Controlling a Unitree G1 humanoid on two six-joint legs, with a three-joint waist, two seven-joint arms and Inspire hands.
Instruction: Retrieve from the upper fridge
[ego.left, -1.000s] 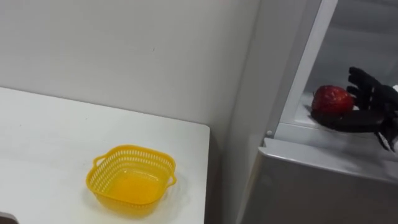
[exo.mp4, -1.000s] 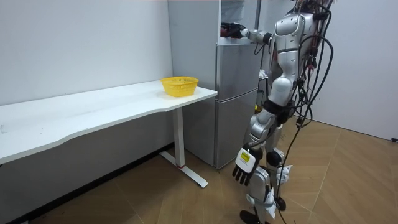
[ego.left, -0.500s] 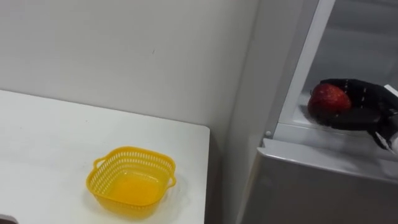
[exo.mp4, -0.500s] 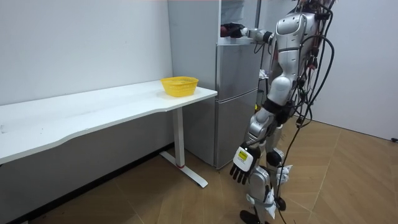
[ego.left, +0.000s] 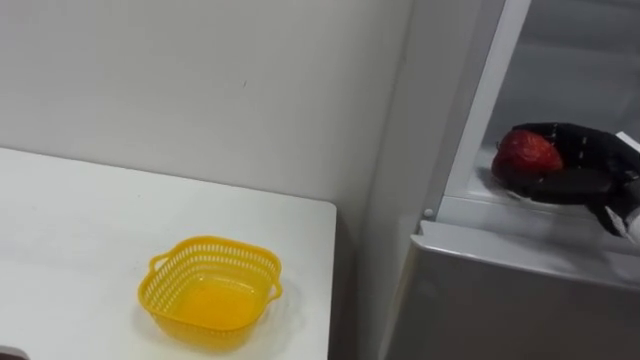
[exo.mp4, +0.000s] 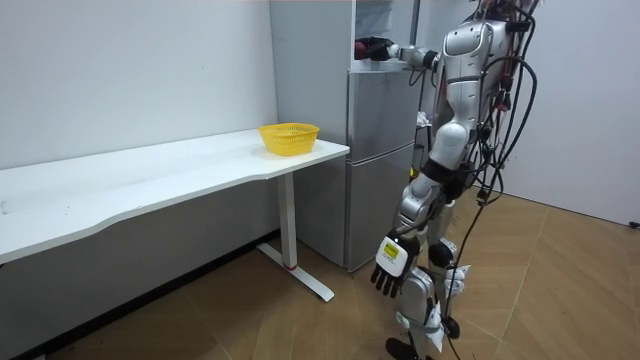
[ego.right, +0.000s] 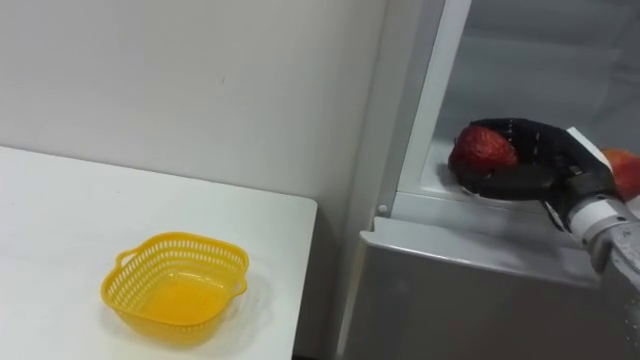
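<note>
Red fruit (ego.left: 527, 153) is gripped inside the upper fridge (ego.left: 500, 290) compartment, the right hand (ego.right: 535, 165) curled around it near the front edge. Left hand (exo.mp4: 391, 268) is hung relaxed by the thigh; yellow basket (ego.left: 215, 241) is seated on the white surface (ego.left: 80, 220).

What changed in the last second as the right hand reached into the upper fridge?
The right hand, open behind the red fruit a second ago, has curled its fingers round it inside the fridge. The yellow basket on the white table stayed put, and the left hand hangs by the leg as before.
</note>
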